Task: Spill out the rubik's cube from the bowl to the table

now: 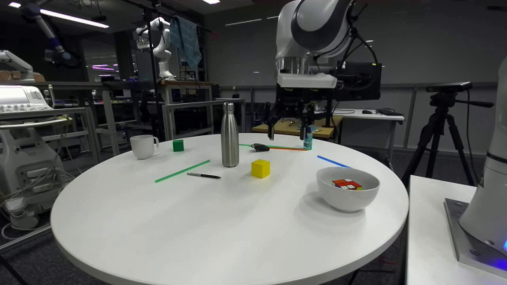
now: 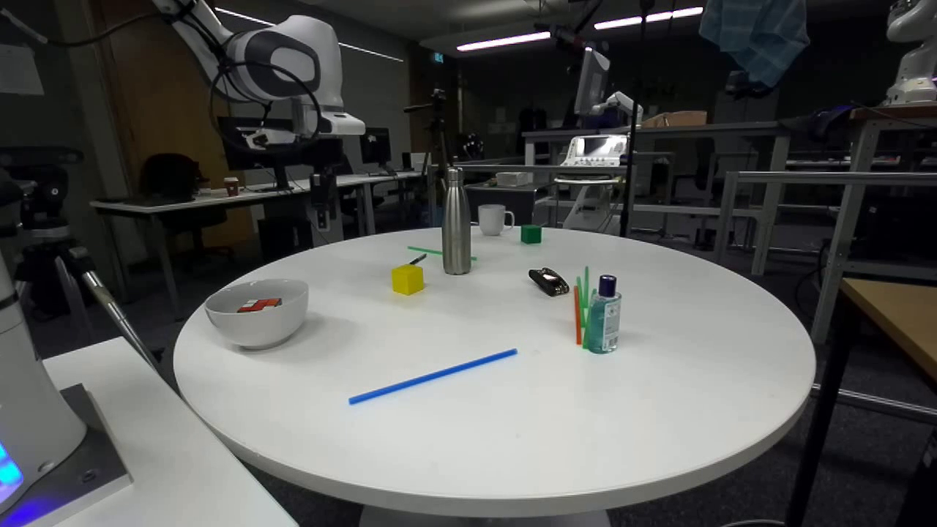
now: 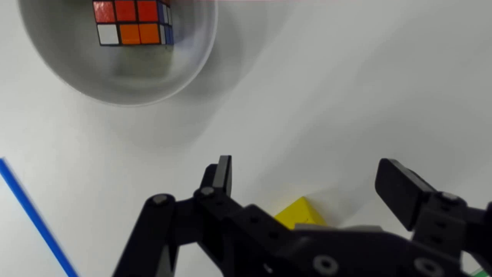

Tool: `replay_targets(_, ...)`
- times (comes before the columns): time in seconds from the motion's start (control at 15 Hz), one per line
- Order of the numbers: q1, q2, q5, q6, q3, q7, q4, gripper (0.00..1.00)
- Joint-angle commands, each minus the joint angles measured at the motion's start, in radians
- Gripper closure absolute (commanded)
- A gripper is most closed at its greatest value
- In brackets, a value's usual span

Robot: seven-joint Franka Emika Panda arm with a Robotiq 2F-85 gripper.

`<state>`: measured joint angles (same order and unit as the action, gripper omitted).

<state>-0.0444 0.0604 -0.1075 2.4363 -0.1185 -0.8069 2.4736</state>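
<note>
The white bowl [image 1: 344, 201] stands upright on the round white table [image 1: 190, 229] near the robot base; it also shows in an exterior view [image 2: 256, 328] and the wrist view [image 3: 130, 92]. The rubik's cube [image 1: 347, 184] lies inside it, its lower part hidden by the bowl wall in both exterior views. In the wrist view the cube [image 3: 128, 23] shows red, orange and white squares, cut off at the top edge. My gripper [image 1: 288, 133] is open and empty, high above the table and apart from the bowl. In the wrist view its fingers [image 3: 306, 169] are wide apart.
A yellow block [image 1: 260, 168] and a steel bottle [image 1: 230, 136] stand mid-table. A blue straw [image 2: 432, 377] lies near the bowl. A white cup [image 1: 143, 147], green block [image 1: 178, 145], pen [image 1: 204, 175], black object [image 2: 549, 281] and small teal bottle [image 2: 604, 322] are farther off.
</note>
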Motion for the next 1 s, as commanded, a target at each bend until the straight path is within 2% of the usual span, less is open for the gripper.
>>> replay_targets(0.0,-0.031,0.038,-0.036,0.041,-0.012,-0.096,0.069,0.0)
replay_targets(0.53,-0.048,0.057,-0.058,0.088,-0.024,-0.206,0.187,0.0)
replay_targets(0.93,-0.064,0.036,-0.187,0.159,-0.027,-0.197,0.223,0.0)
